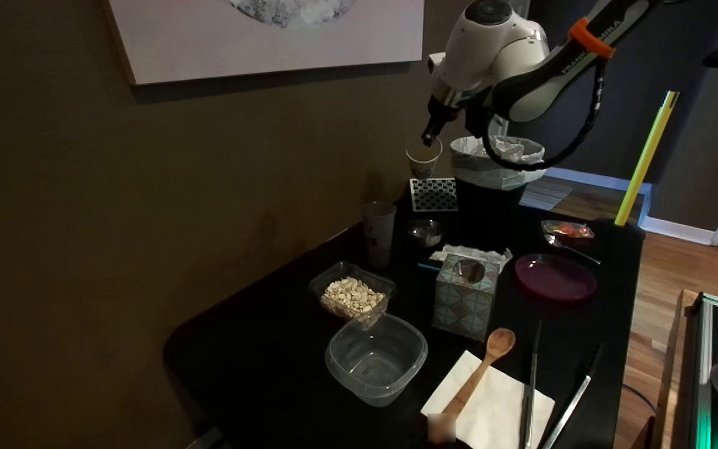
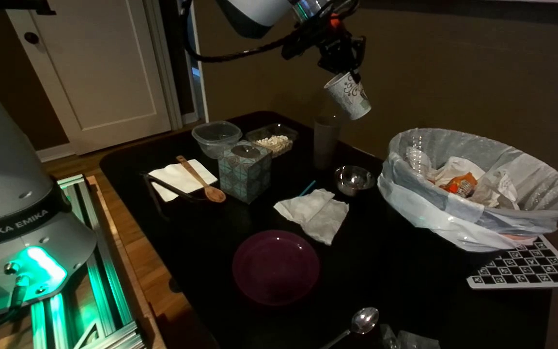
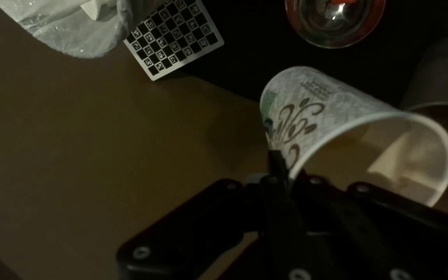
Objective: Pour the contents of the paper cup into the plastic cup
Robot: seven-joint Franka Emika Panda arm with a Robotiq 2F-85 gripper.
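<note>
End effector [image 3: 288,178] pinches the paper cup [image 2: 348,97] at the wall near its rim, holding it tilted, mouth higher than base, above the level of the plastic cup [image 2: 326,143]. That plastic cup stands upright on the desk [image 2: 380,271]. Just beside it sits a small bowl [image 2: 353,189]; near it are a tub of pale bits [image 1: 334,274] and a tissue box [image 2: 245,177]; well apart lies a purple plate [image 2: 276,266].
</note>
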